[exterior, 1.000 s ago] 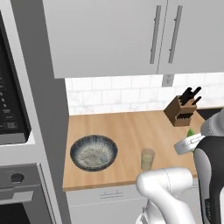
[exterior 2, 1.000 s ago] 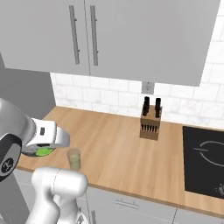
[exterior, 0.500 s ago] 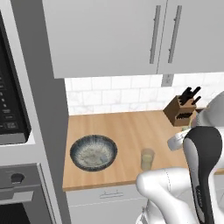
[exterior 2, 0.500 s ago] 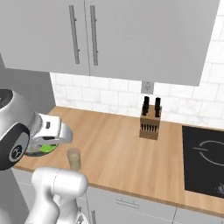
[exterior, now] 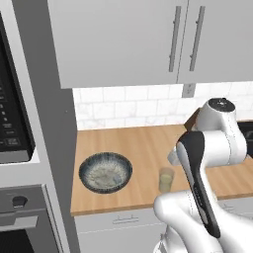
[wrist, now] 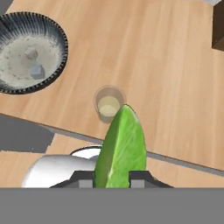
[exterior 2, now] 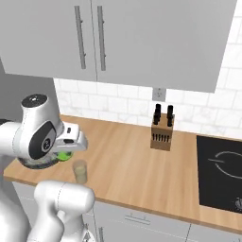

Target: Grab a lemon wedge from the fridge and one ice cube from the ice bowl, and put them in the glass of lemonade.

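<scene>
**Wedge clamped in gripper above the counter's front edge**

The gripper has its two fingers closed on one lemon wedge, which stands upright between them, point up, green-yellow. In the right base view a bit of green shows under the hand. The hand looks steeply down on the counter. The arm is folded tight: its elbow is raised over the counter and the forearm slopes back down toward the base.

One glass of lemonade stands near the counter's front edge, directly beyond the wedge's tip in the hand view, not touching it. One ice bowl sits toward the counter's left end, near the front, well apart from the glass; two ice cubes lie in it. One knife block stands at the back by the wall.
</scene>
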{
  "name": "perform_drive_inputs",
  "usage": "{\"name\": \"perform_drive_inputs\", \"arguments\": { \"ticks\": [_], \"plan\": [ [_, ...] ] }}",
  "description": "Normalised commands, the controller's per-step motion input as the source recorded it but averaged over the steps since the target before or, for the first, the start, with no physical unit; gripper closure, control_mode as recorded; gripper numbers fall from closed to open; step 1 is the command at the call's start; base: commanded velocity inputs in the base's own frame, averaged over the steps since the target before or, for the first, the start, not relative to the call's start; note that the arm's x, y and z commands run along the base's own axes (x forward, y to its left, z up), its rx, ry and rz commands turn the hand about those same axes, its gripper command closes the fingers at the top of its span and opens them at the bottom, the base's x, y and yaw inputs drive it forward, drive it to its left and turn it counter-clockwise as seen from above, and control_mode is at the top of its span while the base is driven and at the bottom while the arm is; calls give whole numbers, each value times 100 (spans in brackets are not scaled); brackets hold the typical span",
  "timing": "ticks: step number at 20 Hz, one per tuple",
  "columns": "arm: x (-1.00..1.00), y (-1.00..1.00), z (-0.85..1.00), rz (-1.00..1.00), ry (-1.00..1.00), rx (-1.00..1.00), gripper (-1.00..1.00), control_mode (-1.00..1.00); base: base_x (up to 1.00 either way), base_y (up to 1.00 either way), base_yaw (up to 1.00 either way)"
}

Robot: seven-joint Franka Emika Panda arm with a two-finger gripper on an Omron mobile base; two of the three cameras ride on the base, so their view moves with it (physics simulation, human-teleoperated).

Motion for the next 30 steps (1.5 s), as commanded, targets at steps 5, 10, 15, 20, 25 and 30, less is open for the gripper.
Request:
{"name": "perform_drive_inputs", "arguments": {
  "ticks": [5, 10, 15, 20, 25, 30],
  "plan": [
    [48, 4, -85, 0, 0, 1, 100, -100, 0, 0, 0],
    [49, 0, -7, 0, 0, 0, 100, -100, 0, 0, 0],
    [12, 0, 0, 0, 1, 0, 100, -100, 0, 0, 0],
    [11, 1, 0, 0, 0, 0, 100, -100, 0, 0, 0],
    [37, 5, 0, 0, 0, 0, 100, -100, 0, 0, 0],
    [18, 16, -8, 0, 6, 0, 100, -100, 0, 0, 0]
  ]
}}
